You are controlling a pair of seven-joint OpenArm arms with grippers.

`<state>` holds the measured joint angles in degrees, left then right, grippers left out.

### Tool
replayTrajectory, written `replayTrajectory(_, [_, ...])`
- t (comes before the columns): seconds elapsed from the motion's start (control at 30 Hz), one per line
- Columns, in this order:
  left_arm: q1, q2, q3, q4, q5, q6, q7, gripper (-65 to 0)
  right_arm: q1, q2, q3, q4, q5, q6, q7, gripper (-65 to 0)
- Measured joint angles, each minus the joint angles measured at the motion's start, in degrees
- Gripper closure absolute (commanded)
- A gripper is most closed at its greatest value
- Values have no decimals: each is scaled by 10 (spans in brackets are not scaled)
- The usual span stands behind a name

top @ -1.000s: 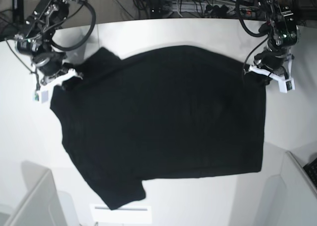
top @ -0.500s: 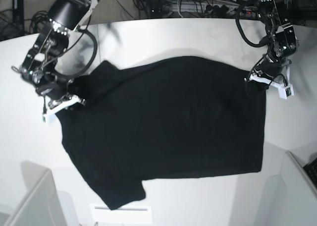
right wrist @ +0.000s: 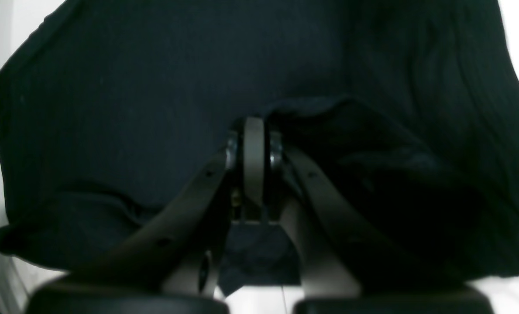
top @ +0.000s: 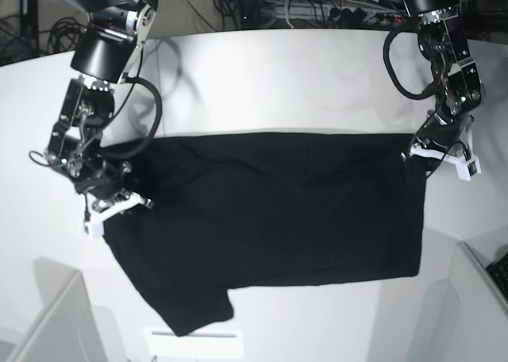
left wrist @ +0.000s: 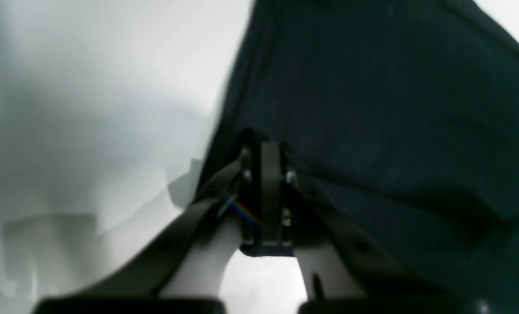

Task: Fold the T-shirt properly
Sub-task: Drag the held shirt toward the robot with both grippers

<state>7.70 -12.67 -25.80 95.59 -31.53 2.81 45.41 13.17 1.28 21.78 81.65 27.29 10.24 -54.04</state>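
While your left gripper (top: 418, 153) pinches the T-shirt (top: 270, 219) at one top corner, your right gripper (top: 119, 203) clenches the other; black cloth spread on the white table (top: 262, 76), top edge folded over.

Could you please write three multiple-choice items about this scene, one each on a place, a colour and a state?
1. Where does the T-shirt lie?
A. on the white table
B. in a basket
C. on a chair

2. What colour is the shirt's visible side?
A. red
B. black
C. white

3. What is the state of the left gripper and the right gripper?
A. both open, clear of the shirt
B. one open
C. both shut on shirt fabric

Answers: 1 A, the base view shows it spread on the table; 2 B, only plain black cloth shows; 3 C, each wrist view shows closed jaws pinching cloth.
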Motion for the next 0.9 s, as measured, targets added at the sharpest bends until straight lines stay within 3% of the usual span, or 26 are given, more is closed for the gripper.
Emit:
replayTrajectory(0.37, [-31, -21, 0, -40, -1, 0, 3, 0, 30, 0, -6, -71, 2, 0, 62, 0])
replayTrajectory(0.9, [-53, -29, 1, -36, -1, 0, 3, 0, 30, 0, -1, -39, 4, 0, 64, 0])
